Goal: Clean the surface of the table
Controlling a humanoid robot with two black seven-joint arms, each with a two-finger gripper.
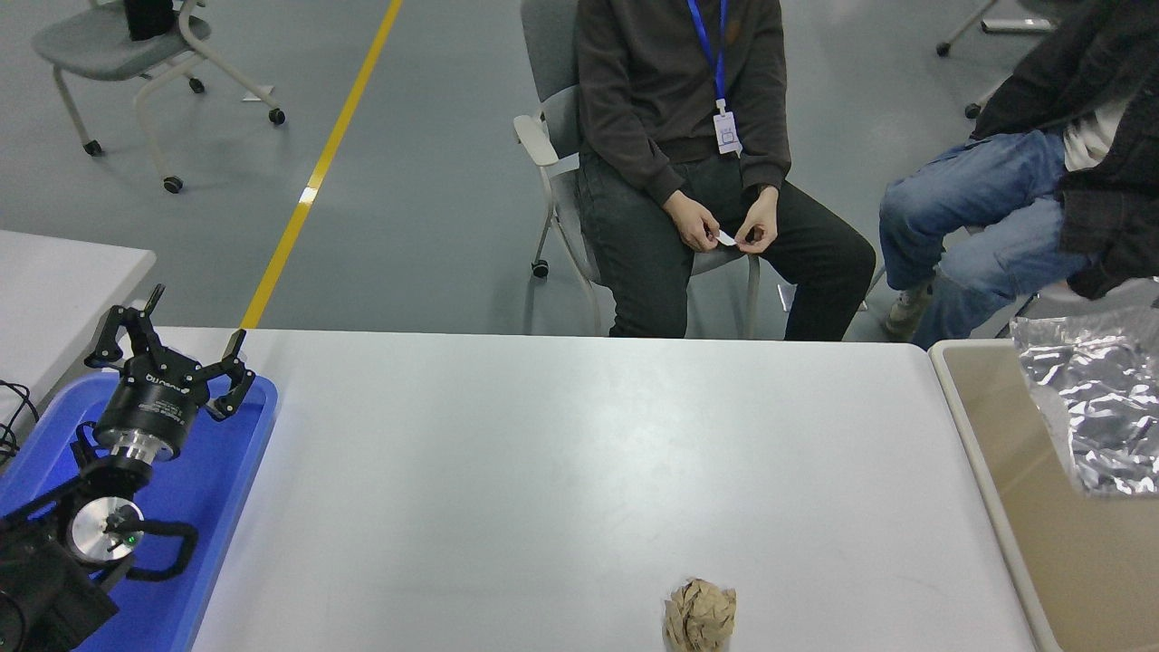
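The table surface (561, 471) is a wide light grey-white top filling the middle of the head view. A crumpled brown paper ball (700, 617) lies on it near the front edge. A crinkled silver foil bag (1100, 407) hangs at the right edge of the picture, above a beige bin (1014, 471) that stands beside the table's right end. My right gripper is out of view past the right edge. My left gripper (169, 349) is parked at the lower left over a blue tray (226, 471), open and empty.
A person sits on a chair at the far side, hands (724, 231) holding a small white slip. A second person (1041, 181) sits at the top right. A corner of a smaller table (54, 290) shows at the left. A wheeled chair (136, 54) stands at top left.
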